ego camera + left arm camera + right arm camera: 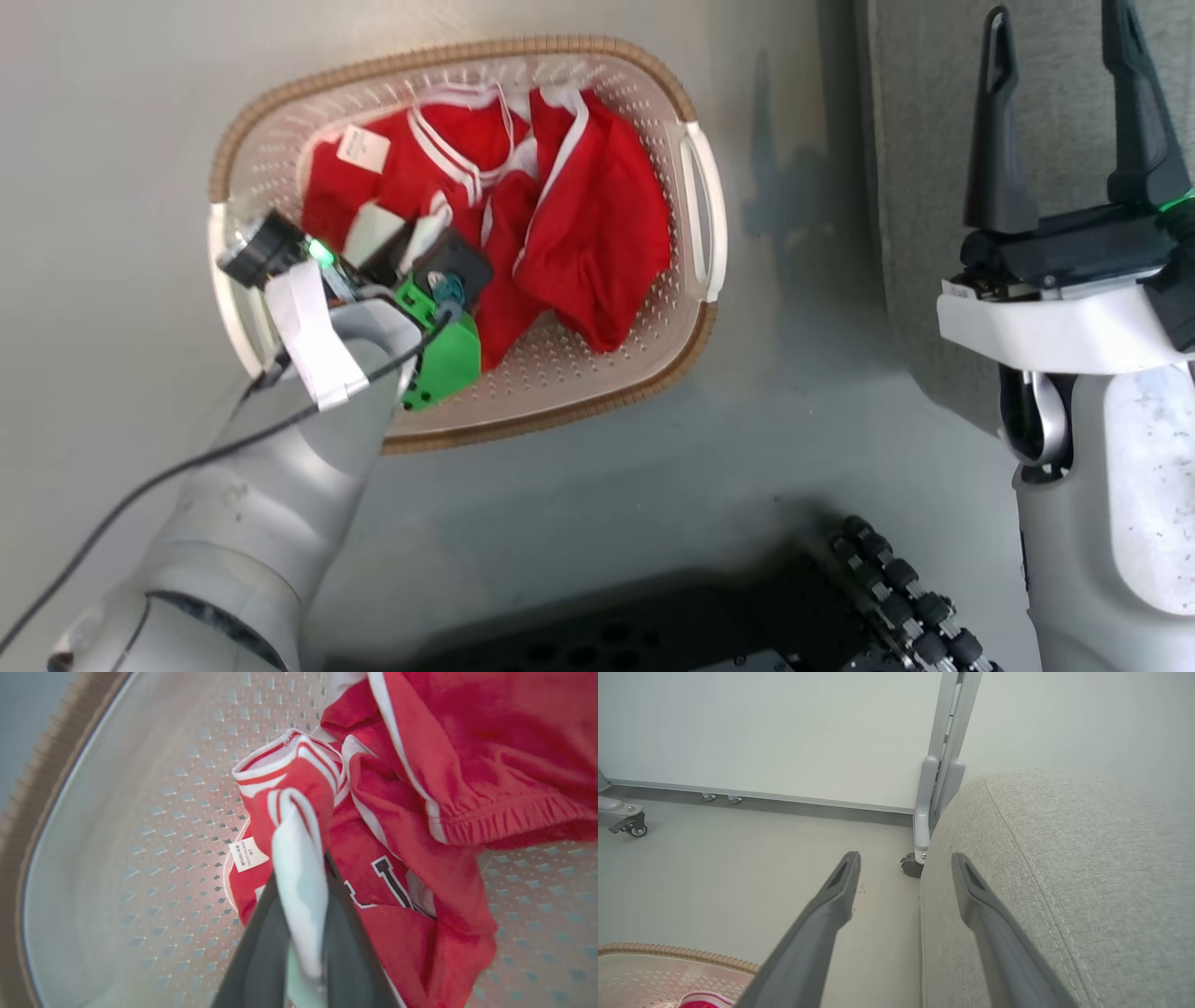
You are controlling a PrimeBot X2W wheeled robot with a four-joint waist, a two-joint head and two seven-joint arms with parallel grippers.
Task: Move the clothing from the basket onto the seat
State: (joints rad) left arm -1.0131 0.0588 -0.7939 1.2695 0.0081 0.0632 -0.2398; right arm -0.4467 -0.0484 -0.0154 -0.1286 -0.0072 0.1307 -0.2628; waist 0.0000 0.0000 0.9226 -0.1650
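Down in the basket [448,58] lies the clothing [523,215], both red pieces heaped on the perforated bottom: a jersey [299,784] with striped trim and, overlapping it, plain red shorts [607,215]. The left end effector [301,877] is pinched narrow on a white fold at the jersey's edge, with the cloth pressed between its two dark fingers [261,947].

I judge the step in hand to be lifting this first piece out. The hold takes only a thin edge, so a straight, unhurried rise should suit, high enough for the hanging tail to pass the brown rim. The shorts drape over the jersey and may drag along or spill onto the floor [121,233].

The basket stands on that floor, with the grey seat [1064,882] near it on the robot's right. The right end effector [906,858] hangs wide and empty beside the seat's edge.

The left wrist view gives the pinch itself, a care label [247,854] and a black letter [387,877]. In the head view the wrist stands before the pinch, yet the whole heap and a white handle [700,215] are plain. The right wrist view adds the seat's stitched seam and a castor stand [934,788] behind it
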